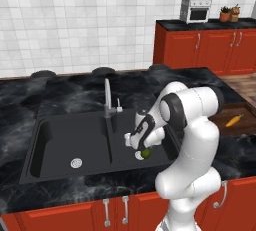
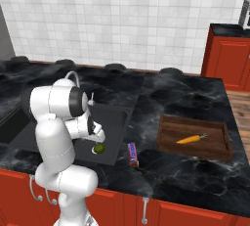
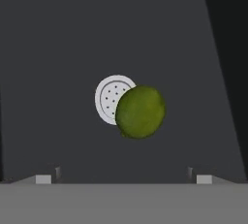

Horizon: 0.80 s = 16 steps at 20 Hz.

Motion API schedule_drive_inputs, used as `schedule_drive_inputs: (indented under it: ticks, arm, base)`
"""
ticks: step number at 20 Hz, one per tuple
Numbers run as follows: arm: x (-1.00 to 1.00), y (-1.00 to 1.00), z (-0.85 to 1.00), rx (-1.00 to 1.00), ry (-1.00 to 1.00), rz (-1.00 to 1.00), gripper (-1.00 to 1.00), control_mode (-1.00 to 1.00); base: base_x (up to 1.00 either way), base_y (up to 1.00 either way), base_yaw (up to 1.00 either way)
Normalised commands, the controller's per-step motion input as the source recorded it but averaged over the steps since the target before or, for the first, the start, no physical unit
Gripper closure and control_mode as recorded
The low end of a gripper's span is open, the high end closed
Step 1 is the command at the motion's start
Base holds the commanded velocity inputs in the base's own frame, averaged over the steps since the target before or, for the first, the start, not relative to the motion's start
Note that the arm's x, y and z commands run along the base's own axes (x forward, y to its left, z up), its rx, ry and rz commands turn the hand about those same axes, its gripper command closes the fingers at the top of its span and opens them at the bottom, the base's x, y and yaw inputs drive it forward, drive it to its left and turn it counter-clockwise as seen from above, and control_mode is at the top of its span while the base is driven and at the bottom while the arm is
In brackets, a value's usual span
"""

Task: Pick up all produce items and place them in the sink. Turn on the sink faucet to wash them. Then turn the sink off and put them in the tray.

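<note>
The lime (image 3: 140,111) sits in the right basin of the sink (image 1: 55,150), partly overlapping the round silver drain (image 3: 109,97) in the hand view. The gripper (image 3: 123,178) hangs directly above the lime with its jaws spread wide and nothing between them; the lime is free of both fingertips (image 3: 43,178). In the left base view, the lime (image 1: 146,152) appears just below the gripper (image 1: 135,142). The faucet (image 1: 108,100) stands at the rear divider between the two basins. The carrot (image 2: 190,139) lies inside the tray (image 2: 168,144), on the counter (image 2: 161,93) to the right of the sink. A wrapped packet (image 2: 132,154) lies on the counter between sink and tray.
</note>
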Motion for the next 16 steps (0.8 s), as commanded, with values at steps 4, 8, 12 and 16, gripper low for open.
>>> schedule_drive_inputs:
  ticks: [4,8,12,16]
  arm:
    - [0.17,-0.13,-0.25,0.02,-0.04,0.00,-1.00,-1.00]
    - [0.17,-0.13,-0.25,0.02,-0.03,0.00,-1.00,-1.00]
    - [0.17,-0.10,-0.29,0.03,-0.01,0.00,-1.00,-1.00]
    - [0.09,-0.05,-0.21,0.01,0.00,0.00,-1.00,-1.00]
  base:
    - [0.00,0.00,0.00]
    - [0.00,0.00,0.00]
    - [0.00,0.00,0.00]
    - [0.00,0.00,0.00]
